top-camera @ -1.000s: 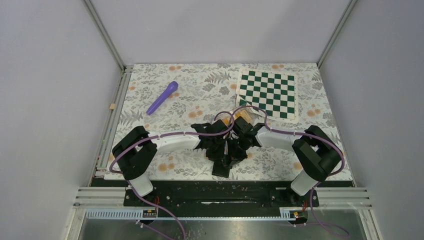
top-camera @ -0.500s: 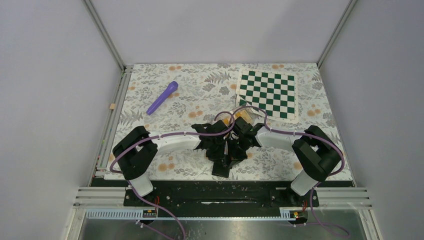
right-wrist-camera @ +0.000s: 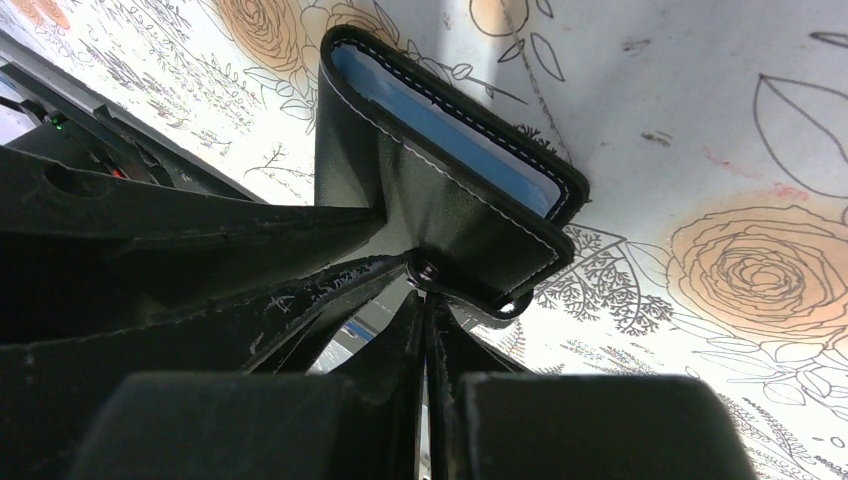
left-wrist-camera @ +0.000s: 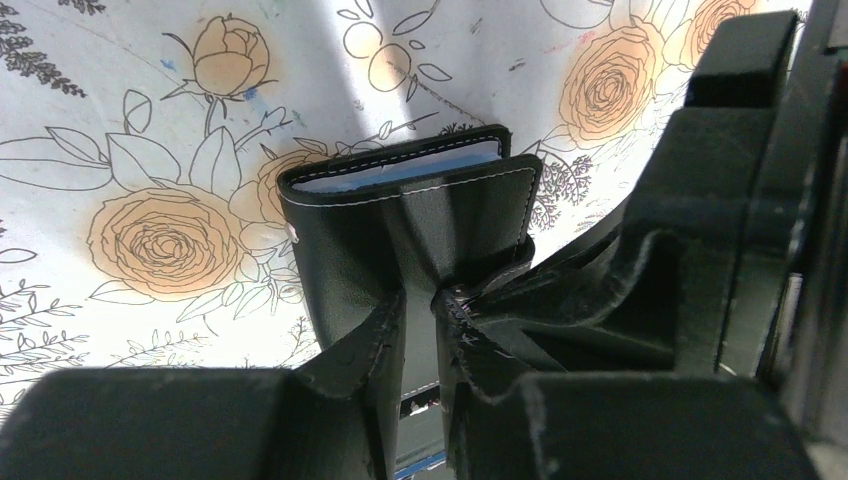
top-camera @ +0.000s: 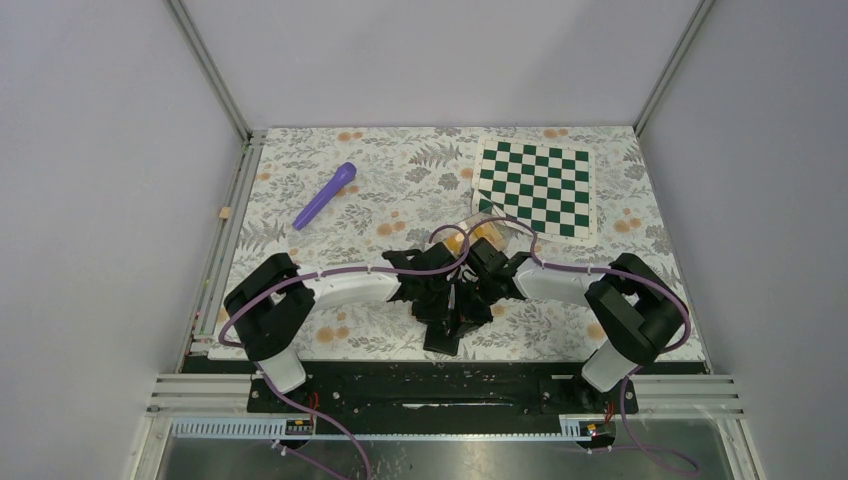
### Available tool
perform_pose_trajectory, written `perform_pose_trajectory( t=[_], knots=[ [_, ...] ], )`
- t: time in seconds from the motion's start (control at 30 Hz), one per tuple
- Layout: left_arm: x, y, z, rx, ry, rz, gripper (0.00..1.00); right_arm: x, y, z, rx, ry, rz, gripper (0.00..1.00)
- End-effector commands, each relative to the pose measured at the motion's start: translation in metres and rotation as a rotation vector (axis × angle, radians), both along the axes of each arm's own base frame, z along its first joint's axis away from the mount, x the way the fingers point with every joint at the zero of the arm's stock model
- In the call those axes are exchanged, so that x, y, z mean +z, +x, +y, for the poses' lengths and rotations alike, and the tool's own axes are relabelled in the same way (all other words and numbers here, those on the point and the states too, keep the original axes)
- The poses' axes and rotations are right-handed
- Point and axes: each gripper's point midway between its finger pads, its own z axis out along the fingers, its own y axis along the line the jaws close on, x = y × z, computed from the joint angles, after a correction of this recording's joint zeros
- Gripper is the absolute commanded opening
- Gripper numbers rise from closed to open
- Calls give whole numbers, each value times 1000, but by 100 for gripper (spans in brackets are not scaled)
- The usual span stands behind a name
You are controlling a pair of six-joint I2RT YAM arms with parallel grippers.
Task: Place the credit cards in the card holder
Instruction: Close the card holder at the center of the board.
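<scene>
Card holder (left-wrist-camera: pixel 400 225) gripped from one side: right hand (right-wrist-camera: pixel 424 272) clamped tight on its leather, left hand still part open. Judgement: spread it evenly, without slipping.

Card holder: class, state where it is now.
In the wrist views the black card holder rests on the floral tablecloth, pinched by the right end effector, with the left end effector still part open; the top view puts them near the front edge, centre.

Left gripper (left-wrist-camera: pixel 420 305) and right gripper (right-wrist-camera: pixel 425 285) crowd the card holder (left-wrist-camera: pixel 400 215); purple pen (top-camera: pixel 325 195) sits at ten o'clock, chequered mat (top-camera: pixel 535 187) at one.
</scene>
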Motion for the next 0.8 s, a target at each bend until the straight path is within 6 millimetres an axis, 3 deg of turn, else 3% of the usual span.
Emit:
perform_pose_trajectory(
  t=[0.0,0.53,0.77],
  knots=[
    [1,-7,-19,-29,-73,-10,17,-8,7,6,-13,-7,-58,0],
    [-24,-9,-14,-14,5,47,18,-35,11,-7,-46,-149,-22,0],
    [-33,-10,-13,-20,35,73,18,-52,5,-24,-48,-263,22,0]
  ],
)
